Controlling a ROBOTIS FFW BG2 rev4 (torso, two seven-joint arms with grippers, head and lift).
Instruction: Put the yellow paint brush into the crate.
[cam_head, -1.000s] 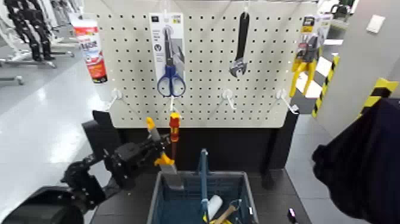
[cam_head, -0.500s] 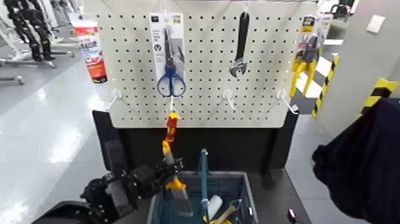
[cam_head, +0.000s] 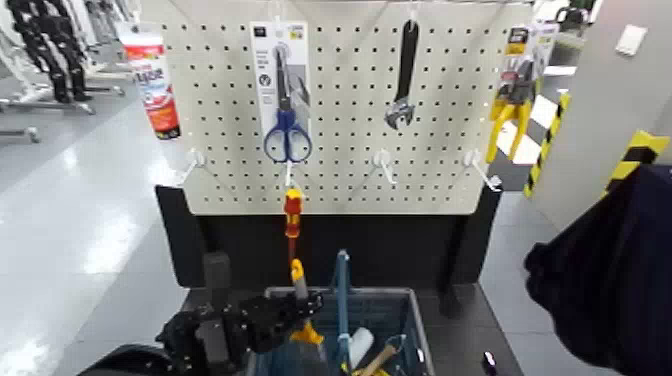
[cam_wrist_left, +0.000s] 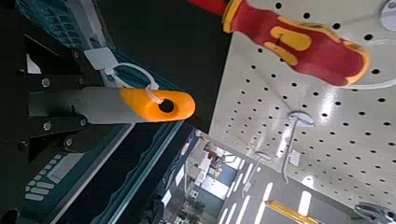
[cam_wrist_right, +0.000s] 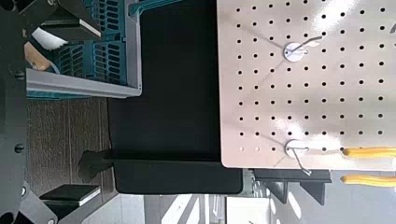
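My left gripper (cam_head: 296, 314) is shut on the yellow paint brush (cam_head: 300, 300) and holds it nearly upright over the left half of the crate (cam_head: 408, 312). The orange handle tip points up, and the yellow band and bristles dip inside the crate's rim. In the left wrist view the grey handle with its orange tip (cam_wrist_left: 140, 105) sticks out of the left gripper (cam_wrist_left: 47, 107), close below the red-and-yellow screwdriver (cam_wrist_left: 299, 42). Only dark parts of my right gripper (cam_wrist_right: 17, 121) show at the edge of the right wrist view, away from the crate (cam_wrist_right: 89, 47).
The crate's tall blue centre handle (cam_head: 342, 295) stands just right of the brush, with tools lying in the right half. On the pegboard (cam_head: 440, 160) behind hang the screwdriver (cam_head: 292, 215), scissors (cam_head: 287, 135), a wrench (cam_head: 403, 100), yellow-handled pliers (cam_head: 512, 115) and several empty hooks. A dark mass (cam_head: 610, 280) fills the right side.
My left gripper has carried the brush right and down, from beside the crate's left rim to over its left half. The brush has turned more upright and its bristles have sunk into the crate.
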